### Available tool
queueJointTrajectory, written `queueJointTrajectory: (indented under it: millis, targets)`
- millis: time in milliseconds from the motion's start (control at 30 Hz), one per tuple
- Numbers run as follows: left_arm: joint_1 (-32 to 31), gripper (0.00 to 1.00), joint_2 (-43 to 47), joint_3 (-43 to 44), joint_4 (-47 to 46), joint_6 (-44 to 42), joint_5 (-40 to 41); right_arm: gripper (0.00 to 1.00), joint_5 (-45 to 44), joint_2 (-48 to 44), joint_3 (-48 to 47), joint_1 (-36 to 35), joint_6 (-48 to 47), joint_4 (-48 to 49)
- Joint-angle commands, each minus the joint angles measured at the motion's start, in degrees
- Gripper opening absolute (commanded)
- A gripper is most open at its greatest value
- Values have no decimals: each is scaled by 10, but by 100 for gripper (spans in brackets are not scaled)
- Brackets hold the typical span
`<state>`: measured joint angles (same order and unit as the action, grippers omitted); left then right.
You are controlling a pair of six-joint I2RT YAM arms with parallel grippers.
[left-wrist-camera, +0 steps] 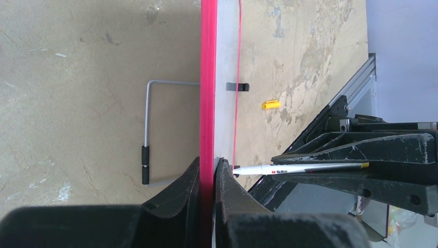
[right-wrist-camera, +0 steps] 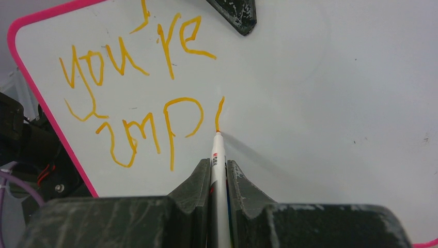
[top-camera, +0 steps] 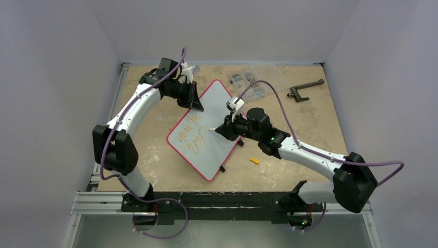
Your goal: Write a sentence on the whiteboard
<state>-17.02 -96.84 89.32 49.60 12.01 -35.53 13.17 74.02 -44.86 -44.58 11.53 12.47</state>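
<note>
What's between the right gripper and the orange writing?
A white marker: the right gripper clamps it, and its tip touches the sentence on the whiteboard, seen in the right wrist view.

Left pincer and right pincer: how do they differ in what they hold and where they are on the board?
The left pincer is shut on the red rim of the whiteboard; the right pincer is shut on a white marker. The left pincer sits at the far edge, the right pincer over the writing face, marker tip at the sentence. Both are black and shut.
</note>
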Motion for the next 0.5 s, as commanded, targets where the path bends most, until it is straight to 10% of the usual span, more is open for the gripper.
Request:
queueJointTrajectory:
  millis: [0, 467]
  targets:
    - [3, 0, 18, -1, 11, -27, 97, 0, -11, -16, 16, 0, -7, -13]
    - [3, 0, 18, -1, 10, -27, 96, 0, -65, 14, -53, -1, -5, -18]
